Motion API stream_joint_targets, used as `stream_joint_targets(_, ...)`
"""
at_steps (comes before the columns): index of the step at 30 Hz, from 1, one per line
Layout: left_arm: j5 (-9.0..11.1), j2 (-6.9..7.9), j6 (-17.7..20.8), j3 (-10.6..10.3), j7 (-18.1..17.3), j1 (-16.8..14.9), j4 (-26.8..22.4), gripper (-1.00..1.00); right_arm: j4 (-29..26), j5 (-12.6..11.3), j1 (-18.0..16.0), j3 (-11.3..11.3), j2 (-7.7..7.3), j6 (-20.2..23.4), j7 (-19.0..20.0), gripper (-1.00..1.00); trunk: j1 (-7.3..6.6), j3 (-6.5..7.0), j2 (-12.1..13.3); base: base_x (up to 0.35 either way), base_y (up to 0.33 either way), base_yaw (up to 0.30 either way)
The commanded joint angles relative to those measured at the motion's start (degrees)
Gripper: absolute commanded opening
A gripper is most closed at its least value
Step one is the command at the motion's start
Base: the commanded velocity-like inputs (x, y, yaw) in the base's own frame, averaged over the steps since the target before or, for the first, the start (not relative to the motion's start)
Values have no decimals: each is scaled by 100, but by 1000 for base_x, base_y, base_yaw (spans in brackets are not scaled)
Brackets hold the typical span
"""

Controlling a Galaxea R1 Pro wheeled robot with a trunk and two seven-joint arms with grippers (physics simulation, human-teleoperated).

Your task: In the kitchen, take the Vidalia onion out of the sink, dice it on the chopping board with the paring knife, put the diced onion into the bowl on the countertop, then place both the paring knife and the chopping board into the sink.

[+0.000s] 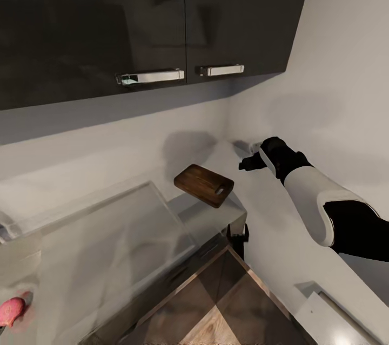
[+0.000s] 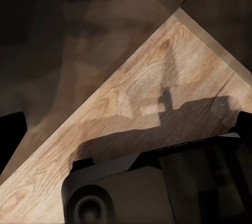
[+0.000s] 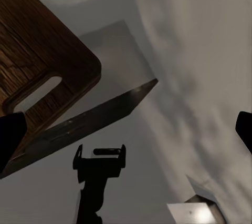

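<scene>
My right gripper [image 3: 126,129] is spread wide, holding and touching nothing, its dark fingertips [image 3: 10,140] cut off at the frame edges. The board [image 1: 204,185] lies at the countertop's [image 1: 108,237] far right corner. The onion [image 1: 12,311] sits at the left edge, partly cropped. My left gripper is open and empty.

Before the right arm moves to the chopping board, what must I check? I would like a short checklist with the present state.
1. Chopping board lies flat on the countertop: ok.
2. Right pincer is open and empty: ok.
3. Right pincer is above the board: not ok, it is beside it, near the wall.
4. Vidalia onion is on the board: not ok, it is far off.
5. Paring knife located: cannot tell.
</scene>
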Motion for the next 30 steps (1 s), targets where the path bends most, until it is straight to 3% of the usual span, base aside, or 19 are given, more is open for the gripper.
stream_joint_targets(1, 24, 3, -17, -22, -13, -5, 3, 100, -6, 56, -5, 46, -6, 23, 57, 100, 3, -21, -12, 0, 0, 0)
stream_joint_targets(30, 24, 3, -17, -21, -13, -5, -6, 100, -45, 65, -5, 46, 0, 22, 32, 100, 3, -288, -12, 0, 0, 0)
